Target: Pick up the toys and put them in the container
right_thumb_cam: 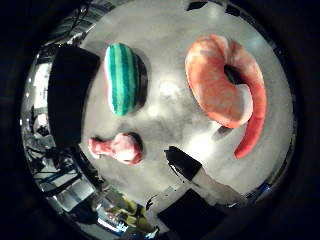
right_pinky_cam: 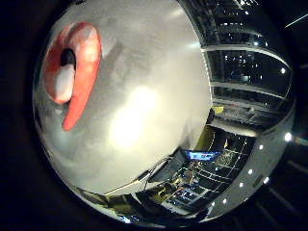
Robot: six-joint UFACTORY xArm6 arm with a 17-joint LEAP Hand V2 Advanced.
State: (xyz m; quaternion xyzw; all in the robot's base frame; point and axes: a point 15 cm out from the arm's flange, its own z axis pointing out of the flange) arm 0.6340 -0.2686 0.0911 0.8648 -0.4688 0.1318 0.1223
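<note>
Three soft toys lie on a pale grey desk, all seen from above by the palm cameras. The largest is an orange shrimp toy, curled into a thick arc with a long tapering tail; it rests flat on the desk and serves here as the landmark. Well apart from the shrimp toy, across a bare stretch of desk, lies a watermelon slice toy with green and dark green stripes and a thin pink edge. Near the watermelon slice toy, and likewise well apart from the shrimp toy, lies a small pink drumstick toy on its side. Farther from the shrimp toy than both of these stands a black container at the desk's edge, just beside the watermelon slice toy. None of the toys is inside it. A white and black part of the robot hand reaches in close to the shrimp toy's tail without touching any toy; whether its fingers are spread or curled cannot be told.
</note>
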